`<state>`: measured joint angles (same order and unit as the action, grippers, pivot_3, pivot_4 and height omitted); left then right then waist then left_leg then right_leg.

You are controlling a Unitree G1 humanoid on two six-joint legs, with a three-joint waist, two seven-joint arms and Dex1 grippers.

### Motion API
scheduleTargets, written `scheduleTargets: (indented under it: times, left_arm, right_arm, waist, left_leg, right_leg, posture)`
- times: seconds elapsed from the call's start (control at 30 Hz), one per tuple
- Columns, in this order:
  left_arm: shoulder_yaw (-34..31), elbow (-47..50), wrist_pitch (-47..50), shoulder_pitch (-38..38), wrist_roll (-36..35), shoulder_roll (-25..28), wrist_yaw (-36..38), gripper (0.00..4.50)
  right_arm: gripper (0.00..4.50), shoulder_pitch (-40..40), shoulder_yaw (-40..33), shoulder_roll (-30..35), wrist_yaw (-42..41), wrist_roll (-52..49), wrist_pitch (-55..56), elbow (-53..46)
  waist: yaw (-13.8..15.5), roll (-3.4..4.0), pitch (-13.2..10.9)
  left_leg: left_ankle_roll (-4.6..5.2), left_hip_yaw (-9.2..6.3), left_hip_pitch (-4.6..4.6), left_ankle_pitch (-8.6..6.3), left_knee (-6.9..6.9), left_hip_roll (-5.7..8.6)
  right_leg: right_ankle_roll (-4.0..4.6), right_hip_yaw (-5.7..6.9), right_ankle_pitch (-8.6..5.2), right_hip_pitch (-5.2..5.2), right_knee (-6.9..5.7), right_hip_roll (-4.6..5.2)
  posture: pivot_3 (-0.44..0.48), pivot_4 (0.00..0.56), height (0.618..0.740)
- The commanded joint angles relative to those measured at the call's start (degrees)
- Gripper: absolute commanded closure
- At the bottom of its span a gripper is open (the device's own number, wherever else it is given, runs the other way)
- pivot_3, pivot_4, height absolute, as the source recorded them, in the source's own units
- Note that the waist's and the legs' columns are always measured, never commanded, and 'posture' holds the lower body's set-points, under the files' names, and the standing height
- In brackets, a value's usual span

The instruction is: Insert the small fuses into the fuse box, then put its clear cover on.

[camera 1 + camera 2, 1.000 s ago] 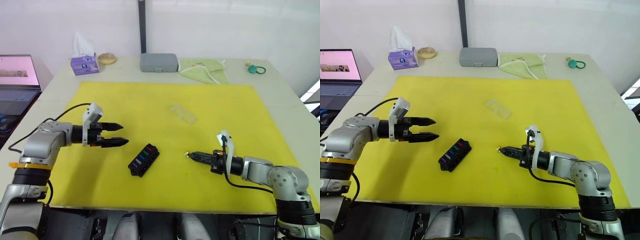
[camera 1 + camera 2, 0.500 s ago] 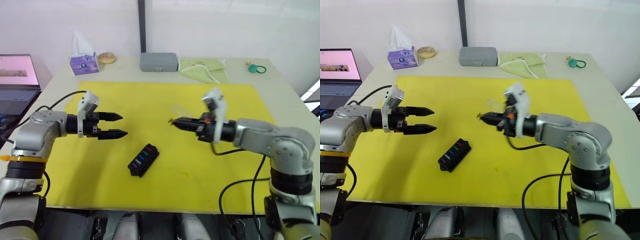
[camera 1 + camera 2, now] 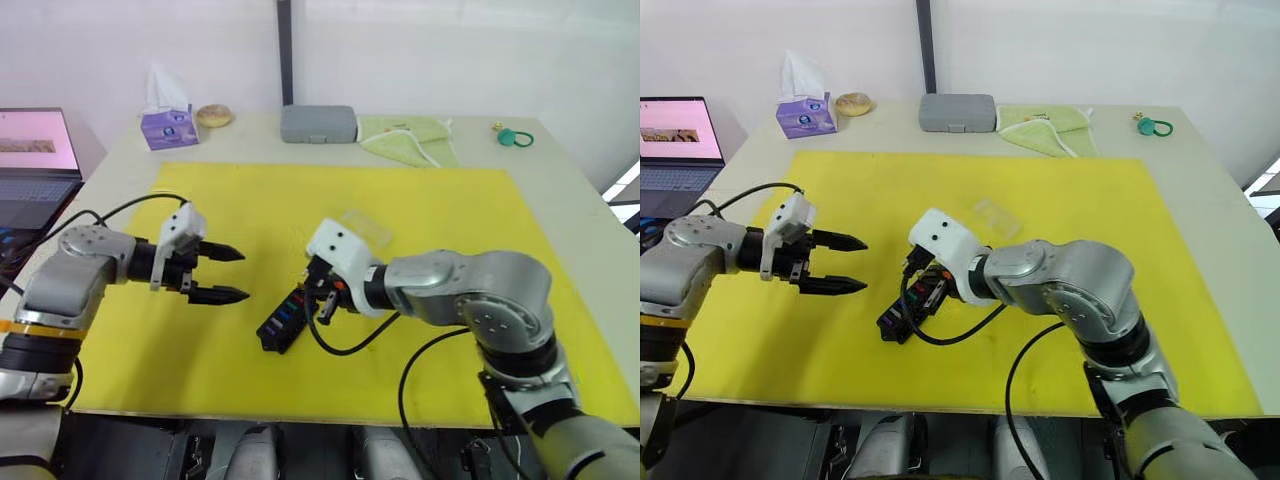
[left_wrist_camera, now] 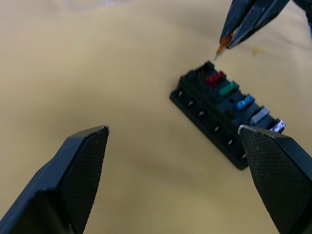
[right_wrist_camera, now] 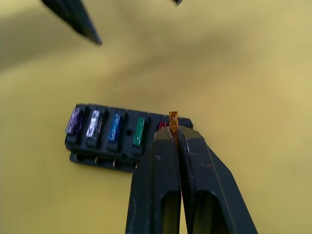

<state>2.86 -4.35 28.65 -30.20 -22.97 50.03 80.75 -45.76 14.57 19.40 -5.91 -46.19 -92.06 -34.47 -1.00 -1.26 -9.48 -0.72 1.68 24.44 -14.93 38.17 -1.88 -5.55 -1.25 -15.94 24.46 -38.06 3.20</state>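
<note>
The black fuse box lies on the yellow mat, left of centre toward the front. Purple, grey, blue, green and red fuses sit in a row in its slots. My right gripper is shut on an orange fuse, hovering just above the box's end slot beside the red fuse. Its tip with the fuse also shows in the left wrist view. To the left of the box my left gripper hangs open, holding nothing. The clear cover rests on the mat behind my right gripper.
A grey case, a green cloth, a purple tissue box and a teal ring line the table's far edge. A laptop stands at the left.
My right arm has swung from the mat's front right leftward across to the fuse box, carrying the orange fuse. The left gripper has risen slightly and stays open.
</note>
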Motion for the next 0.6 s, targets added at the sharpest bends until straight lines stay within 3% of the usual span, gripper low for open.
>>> scheduleTargets:
  times: [0.03, 0.2, 0.6]
  left_arm:
    - [-1.01, 1.40, -0.72, -0.01, 0.13, 0.74, -0.74, 0.00]
    - [-0.78, 1.16, -0.84, 0.18, 0.06, 0.48, -1.36, 0.00]
    - [-0.24, 0.07, -0.82, -0.77, 0.08, -0.04, -1.28, 0.00]
  right_arm:
    - [4.49, 1.25, -2.70, -2.42, 3.99, -0.44, -0.44, -0.65]
    - [4.49, 3.25, -4.11, -5.38, 8.85, -1.94, -0.44, -0.44]
    - [4.49, 4.79, -4.73, -4.22, 14.67, -10.11, -0.44, 0.95]
  waist:
    - [0.01, 0.00, 0.00]
    - [-0.04, 0.00, 0.00]
    - [-0.19, 0.00, 0.00]
  left_leg:
    - [0.00, 0.01, 0.00, 0.00, 0.00, 0.00]
    - [0.00, 0.00, 0.00, 0.00, 0.00, 0.01]
    - [0.00, 0.00, -0.01, 0.00, -0.01, 0.00]
  right_leg:
    - [0.00, 0.00, 0.00, 0.00, 0.00, 0.01]
    - [0.00, 0.00, 0.00, 0.00, 0.00, 0.02]
    - [0.00, 0.01, 0.00, 0.00, 0.00, 0.00]
  posture:
    - [0.000, 0.150, 0.737]
    - [0.000, 0.150, 0.737]
    - [0.000, 0.150, 0.737]
